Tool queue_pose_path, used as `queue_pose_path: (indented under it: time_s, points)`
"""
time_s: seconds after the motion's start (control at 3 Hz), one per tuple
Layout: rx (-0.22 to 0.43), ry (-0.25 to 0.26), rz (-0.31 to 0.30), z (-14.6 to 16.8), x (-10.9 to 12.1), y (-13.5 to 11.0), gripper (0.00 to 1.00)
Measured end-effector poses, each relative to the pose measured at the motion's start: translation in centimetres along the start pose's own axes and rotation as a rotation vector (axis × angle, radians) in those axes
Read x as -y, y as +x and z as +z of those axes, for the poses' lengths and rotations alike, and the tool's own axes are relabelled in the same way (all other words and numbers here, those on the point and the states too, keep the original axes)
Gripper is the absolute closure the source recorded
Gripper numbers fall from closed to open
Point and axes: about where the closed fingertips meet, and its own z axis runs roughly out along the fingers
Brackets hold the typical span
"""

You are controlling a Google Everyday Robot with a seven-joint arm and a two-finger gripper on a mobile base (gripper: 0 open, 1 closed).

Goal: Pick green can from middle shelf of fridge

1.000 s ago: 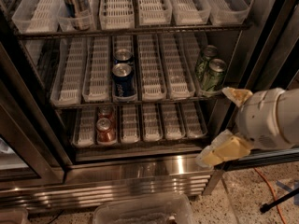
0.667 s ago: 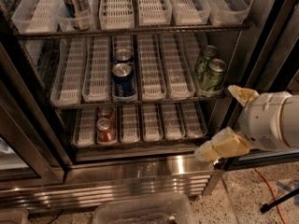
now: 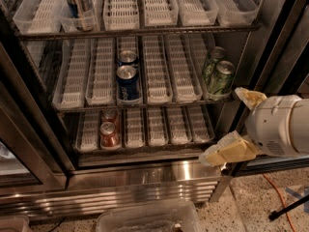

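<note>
Hovering outside the fridge [image 3: 145,180] at lower right, the gripper [image 3: 222,125] has both pale fingers spread wide with nothing between them, a stance that suits an approach to a can. Green can [image 3: 221,79] stands upright at the front of the rightmost lane on the middle shelf [image 3: 154,71], its twin just behind; the front one blocks the rear, so it is the likely target. Gripper sits below and right of it, apart. Blue cans [image 3: 128,82] are well left; red cans [image 3: 109,133] are a shelf lower.

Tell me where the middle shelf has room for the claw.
Two empty lanes lie between the blue cans and the green cans; two more left of the blue. The right end is crowded: the green pair sits by the frame, the open claw just outside.
</note>
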Motion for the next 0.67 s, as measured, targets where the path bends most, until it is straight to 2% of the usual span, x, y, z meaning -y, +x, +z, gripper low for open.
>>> queue_pose_path:
  time_s: [0.33,0.67]
  points:
    - [0.061,0.001,0.058,0.8,-0.4,-0.3,0.00]
    - [0.154,0.028,0.116,2.2,-1.0,-0.3,0.00]
